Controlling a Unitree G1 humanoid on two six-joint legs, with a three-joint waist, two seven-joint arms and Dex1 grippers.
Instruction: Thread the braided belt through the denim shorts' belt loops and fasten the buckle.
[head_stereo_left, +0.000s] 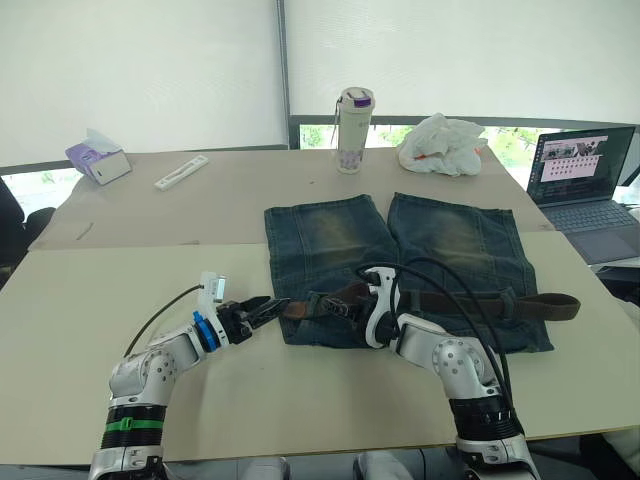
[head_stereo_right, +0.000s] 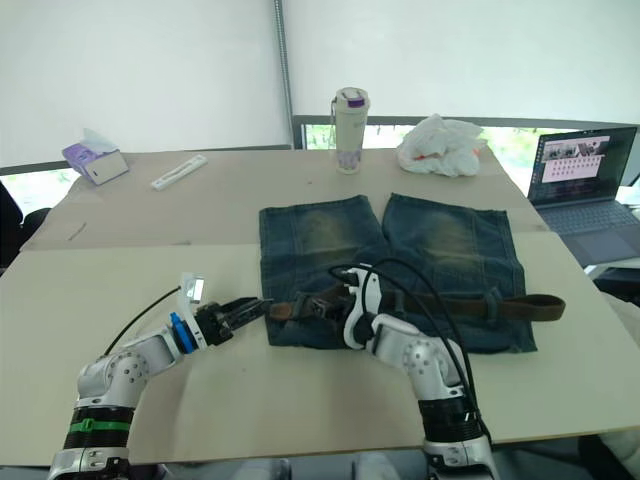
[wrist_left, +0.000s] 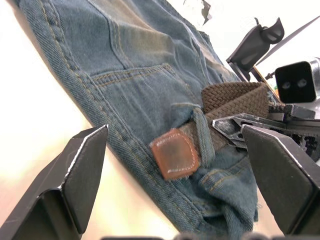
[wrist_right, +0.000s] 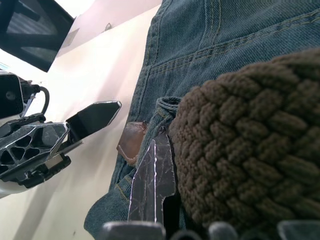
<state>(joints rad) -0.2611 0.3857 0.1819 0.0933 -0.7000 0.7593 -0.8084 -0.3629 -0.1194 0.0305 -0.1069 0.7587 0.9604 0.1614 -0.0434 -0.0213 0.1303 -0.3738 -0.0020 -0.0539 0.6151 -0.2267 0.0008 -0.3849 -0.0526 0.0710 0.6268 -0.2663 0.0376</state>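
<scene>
Low, both arms (right gripper (head_stereo_left: 352, 303) on braided belt (wrist_left: 235, 100)).

My left arm reaches forward and inward, low over the worktop, and my left hand (head_stereo_left: 268, 309) has its two black fingers (wrist_left: 75, 180) spread wide apart with nothing between them. My right arm bends in from the right, forearm angled toward the left, with black cables looping over its wrist. My right hand (head_stereo_left: 352, 303) is closed on the braided belt (wrist_right: 250, 145), fingertips facing my left hand and near it.
</scene>
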